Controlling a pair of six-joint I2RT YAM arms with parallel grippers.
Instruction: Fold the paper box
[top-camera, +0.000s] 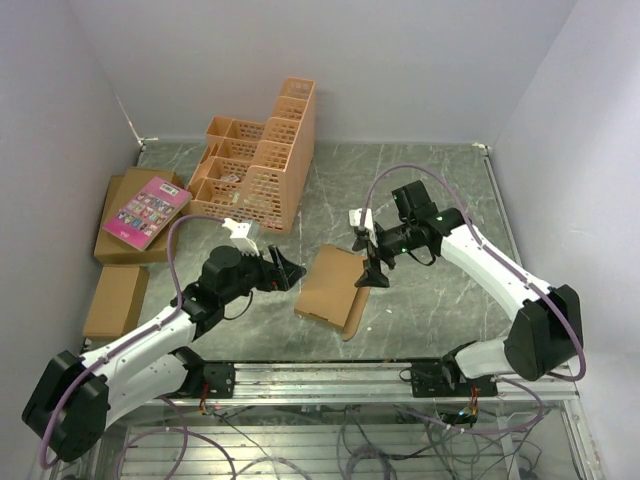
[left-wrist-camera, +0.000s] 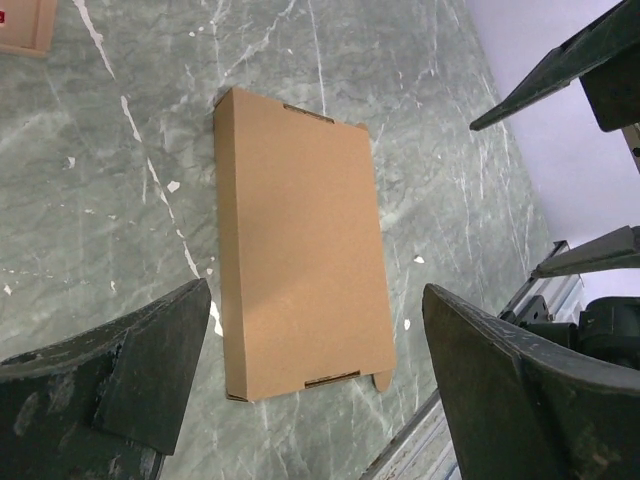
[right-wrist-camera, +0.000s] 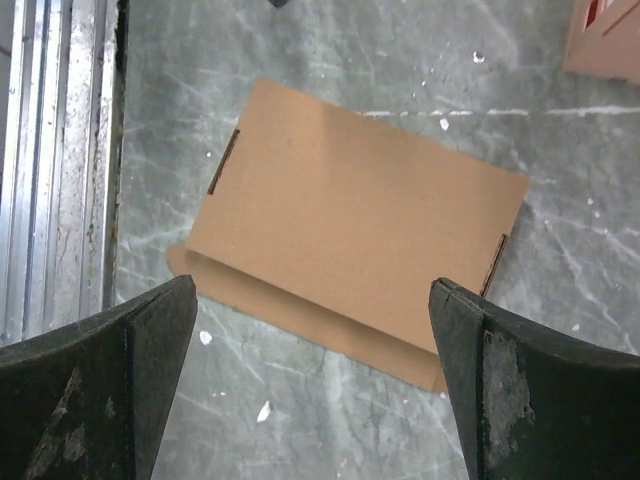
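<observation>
A: Status check on the fold of the paper box (top-camera: 332, 287). How far along?

B: Near the end, by my reading. The sheet reads as a closed, shallow rectangular box lying flat on the table (top-camera: 440, 190), lid panel up, with the flap along one long side still sticking out. The short ends show dark tab slots, and the tabs appear to be seated.

A: Anything left undone?

B: One item. In the right wrist view a narrow strip of cardboard sticks out beyond the lid along the lower long edge. The top view shows it as a lip on the box's right side. It is a loose flap, not a tucked one. That is the last fold.

A: Hands?

B: Left hand (top-camera: 288, 272) is spread fully, nothing in it, just left of the box. Right hand (top-camera: 368, 270) is likewise wide and empty, over the box's upper right corner. Neither touches the cardboard as far as I can see.

A: Location?

B: Just below centre of the top view, between the two hands, well apart from the orange crate (top-camera: 262, 160) at upper left.

A: Appearance?

B: Plain brown corrugated cardboard, unprinted, with clean creases and square edges. A small rounded tab peeks out at one corner.
</observation>
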